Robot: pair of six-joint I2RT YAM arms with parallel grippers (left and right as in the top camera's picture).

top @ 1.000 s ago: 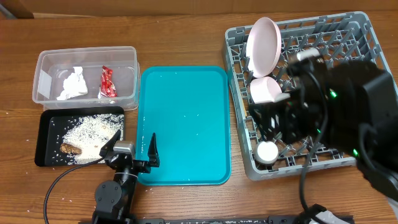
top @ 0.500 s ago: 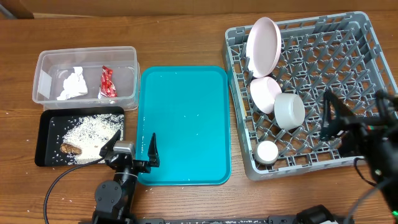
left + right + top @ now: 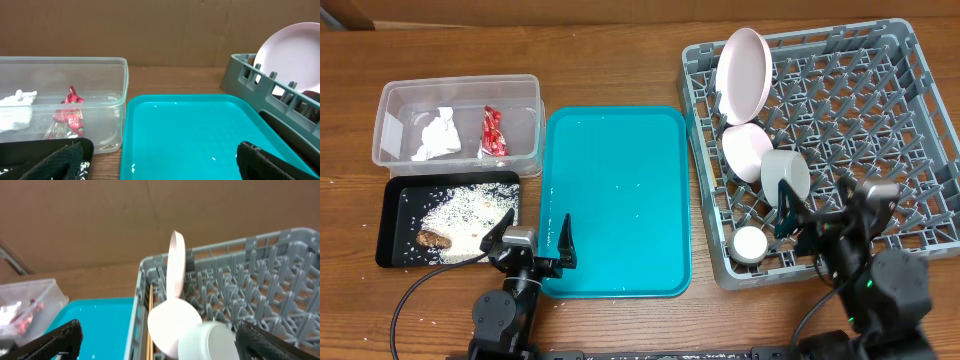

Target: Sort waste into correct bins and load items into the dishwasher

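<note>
The grey dish rack (image 3: 910, 110) holds the white plate (image 3: 744, 66) on edge, two pale bowls (image 3: 747, 150) (image 3: 786, 175), a small white cup (image 3: 751, 244) and the chopsticks (image 3: 149, 311) along its left wall. The clear tub (image 3: 410, 95) holds the white tissue (image 3: 438, 134) and the red wrapper (image 3: 494, 131). The black tray (image 3: 392, 225) holds rice (image 3: 465, 217) and a brown scrap (image 3: 433, 240). My left gripper (image 3: 531, 239) is open and empty at the teal tray's front left corner. My right gripper (image 3: 820, 212) is open and empty over the rack's front part.
The teal tray (image 3: 617, 200) lies between the bins and the rack, with a few rice grains on it. No stray rice grains lie on the wooden table around the black tray. A cable runs from the left arm at the front edge.
My right arm has come down beside the rack's bowls. The second bowl now leans in the rack beside the first. The left arm has not moved.
</note>
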